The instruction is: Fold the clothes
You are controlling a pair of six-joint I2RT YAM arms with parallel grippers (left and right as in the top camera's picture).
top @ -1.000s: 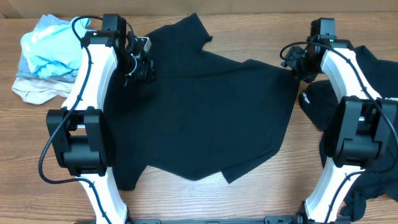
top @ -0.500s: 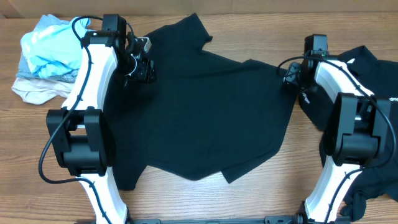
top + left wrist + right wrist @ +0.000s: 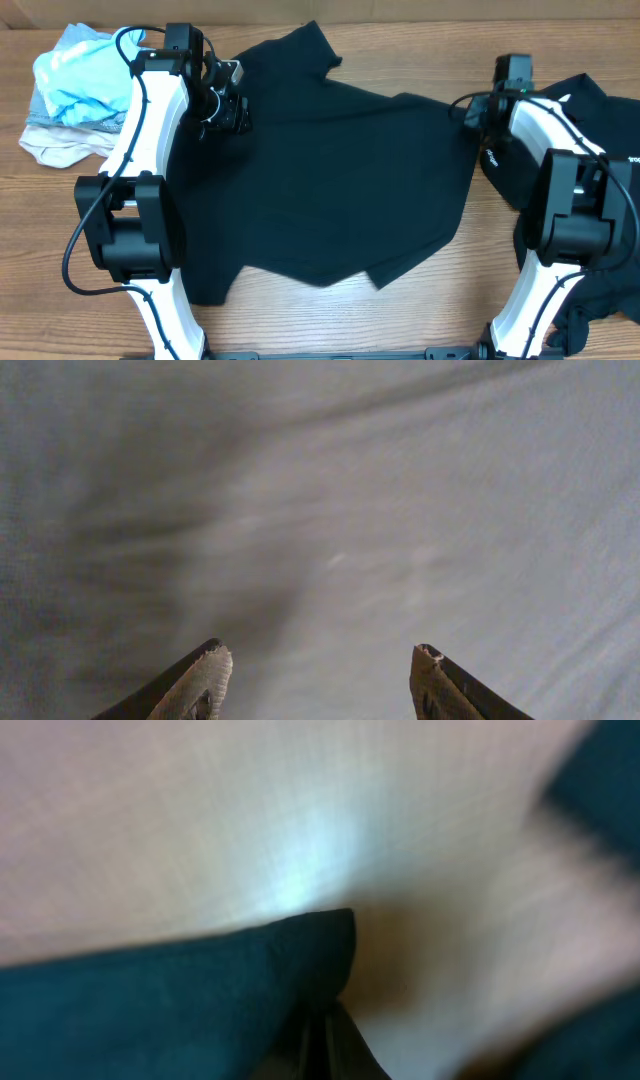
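Shirt work: black shirt (image 3: 330, 180) lies spread across the bench (image 3: 450, 300), my right fingers (image 3: 478, 112) pinched shut on its far right corner, I reckon to drag it to the right, while my left fingers (image 3: 228, 108) hang wide apart and empty over the opposite shoulder.

The wooden table (image 3: 330, 325) carries a plain black shirt (image 3: 330, 170) spread flat across its middle, one sleeve reaching toward the far edge. In the far left corner a crumpled light-blue garment (image 3: 75, 70) lies on top of a beige garment (image 3: 50, 148). Along the right edge lies a second black shirt (image 3: 595, 105), bunched, with dark cloth running down to the near right corner.
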